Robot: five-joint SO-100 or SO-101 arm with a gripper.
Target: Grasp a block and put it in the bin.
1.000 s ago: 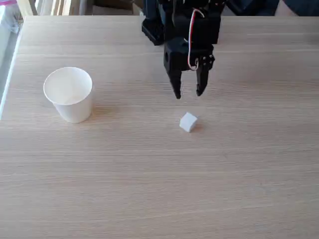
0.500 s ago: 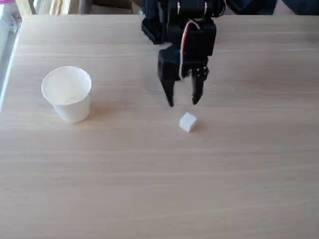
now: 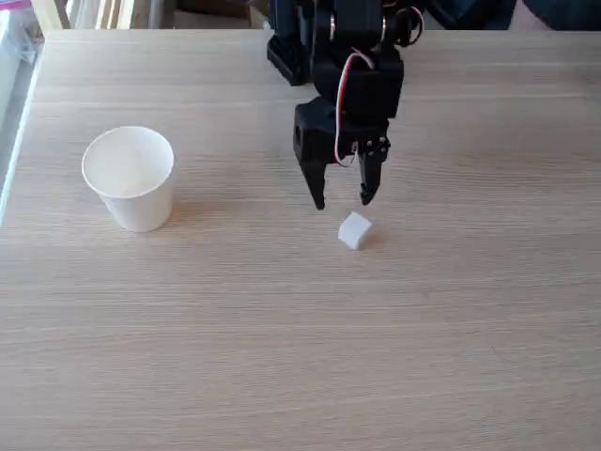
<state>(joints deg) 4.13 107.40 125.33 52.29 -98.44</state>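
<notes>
The block, a small white cube, lies on the pale wood-grain table with one corner turned toward the camera, untouched and free on all sides. Just behind the block in the fixed view hangs the black gripper, its two fingers pointing down and spread apart with nothing between them; the tips sit slightly above and to the left of the block, near it but not touching. Well to the left of the block stands the bin, a plain white paper cup, upright with its mouth open.
</notes>
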